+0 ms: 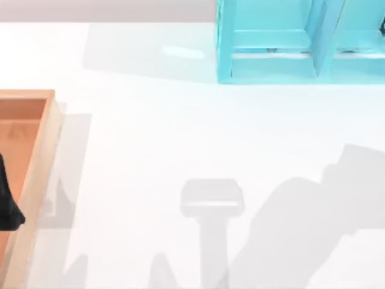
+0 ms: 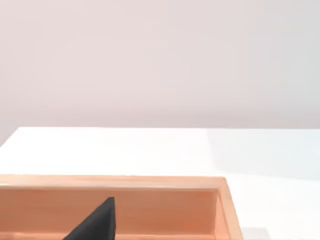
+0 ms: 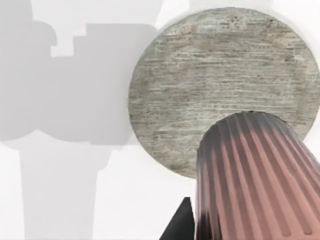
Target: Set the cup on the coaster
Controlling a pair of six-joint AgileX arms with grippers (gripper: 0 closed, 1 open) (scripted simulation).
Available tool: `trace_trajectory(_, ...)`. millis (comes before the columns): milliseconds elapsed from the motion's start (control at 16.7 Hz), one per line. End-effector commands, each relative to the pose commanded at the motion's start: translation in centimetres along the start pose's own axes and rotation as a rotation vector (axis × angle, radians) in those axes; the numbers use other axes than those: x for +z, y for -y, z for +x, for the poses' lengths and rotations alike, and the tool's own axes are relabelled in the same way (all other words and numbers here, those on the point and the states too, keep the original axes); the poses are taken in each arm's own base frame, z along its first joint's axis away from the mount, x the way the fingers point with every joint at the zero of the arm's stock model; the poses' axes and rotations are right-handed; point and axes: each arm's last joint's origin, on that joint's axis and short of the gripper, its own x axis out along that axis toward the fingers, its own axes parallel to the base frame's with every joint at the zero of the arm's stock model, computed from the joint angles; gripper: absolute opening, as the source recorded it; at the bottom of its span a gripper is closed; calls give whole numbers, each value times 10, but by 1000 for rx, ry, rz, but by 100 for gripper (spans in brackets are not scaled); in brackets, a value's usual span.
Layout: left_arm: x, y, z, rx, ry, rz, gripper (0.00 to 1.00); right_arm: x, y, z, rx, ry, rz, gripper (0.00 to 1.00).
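Observation:
In the right wrist view the cup (image 3: 255,170), a copper-toned tumbler with ribbed sides, sits close to the camera. My right gripper (image 3: 257,230) is shut on it, and one dark finger (image 3: 181,224) shows against its side. Beyond the cup lies the coaster (image 3: 220,75), a round grey wood-grain disc on the white table. The cup's far end overlaps the coaster's near part; I cannot tell whether they touch. My left gripper (image 1: 7,205) stays parked over the wooden tray at the table's left edge, with a dark fingertip (image 2: 95,222) in the left wrist view.
A shallow wooden tray (image 1: 42,150) lies along the table's left edge; its rim (image 2: 150,182) also appears in the left wrist view. A light-blue shelf unit (image 1: 271,66) stands at the back right. Arm shadows fall across the white table's front middle and right.

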Motion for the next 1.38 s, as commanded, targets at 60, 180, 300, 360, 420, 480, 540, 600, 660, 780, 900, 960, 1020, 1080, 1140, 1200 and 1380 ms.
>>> trace_trajectory(60,0,0,0,0,0,0,100,0,0,0,0,0,0,0)
trace_trajectory(180,0,0,0,0,0,0,100,1,-1,3,2,-5,-4,0)
trace_trajectory(300,0,0,0,0,0,0,100,1,-1,12,2,-3,-3,0)
trace_trajectory(360,0,0,0,0,0,0,100,2,0,20,0,2,-1,0)
trace_trajectory(420,0,0,0,0,0,0,100,2,0,28,-3,9,0,0)
trace_trajectory(480,0,0,0,0,0,0,100,3,0,38,-5,12,-1,0)
trace_trajectory(540,0,0,0,0,0,0,100,2,0,48,-4,10,-2,0)
trace_trajectory(600,0,0,0,0,0,0,100,2,0,57,-3,5,-1,0)
trace_trajectory(660,0,0,0,0,0,0,100,1,0,63,-1,2,-1,0)
trace_trajectory(780,0,0,0,0,0,0,100,1,0,65,0,0,0,0)
trace_trajectory(900,0,0,0,0,0,0,100,1,0,65,0,0,0,0)
trace_trajectory(960,0,0,0,0,0,0,100,1,0,65,0,0,0,8)
trace_trajectory(1020,0,0,0,0,0,0,100,1,0,65,0,0,0,15)
trace_trajectory(1080,0,0,0,0,0,0,100,1,0,65,0,0,0,23)
trace_trajectory(1140,0,0,0,0,0,0,100,1,0,65,0,0,0,30)
trace_trajectory(1200,0,0,0,0,0,0,100,1,0,65,0,0,0,38)
trace_trajectory(1380,0,0,0,0,0,0,100,1,0,65,0,0,0,60)
